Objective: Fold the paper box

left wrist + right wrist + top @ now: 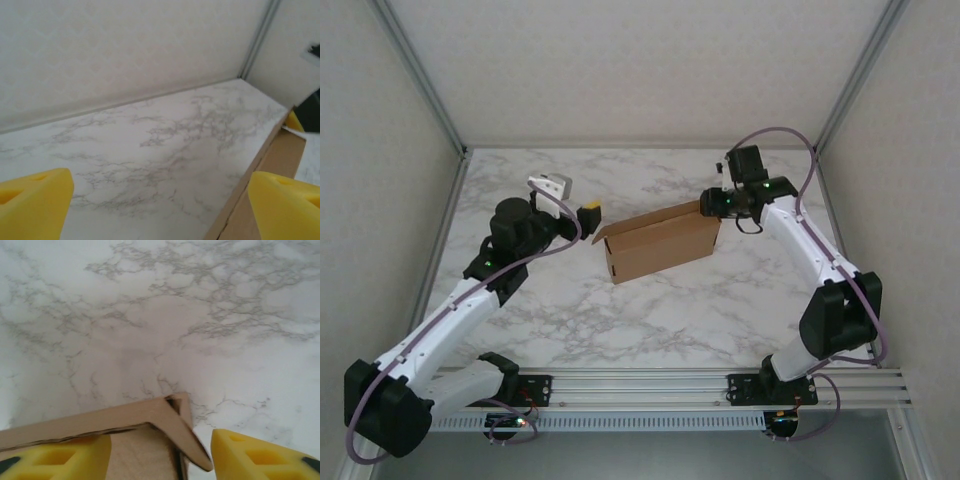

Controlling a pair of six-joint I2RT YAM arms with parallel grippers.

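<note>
Between the two pincers, on a white marble table (620, 320): the paper box (660, 245), brown cardboard, folded up into a long shape, with end flaps ajar at the end nearest the left pincer (588, 210). Left pincer spread wide, holding nothing. Bare table between its yellow fingers (35, 205), box edge just beside the right-hand one. Right pincer (717, 202) at the box's opposite end, partly open. A cardboard corner between its fingers (260, 455), not clamped, clear of the left-hand finger and close against the right-hand one.
</note>
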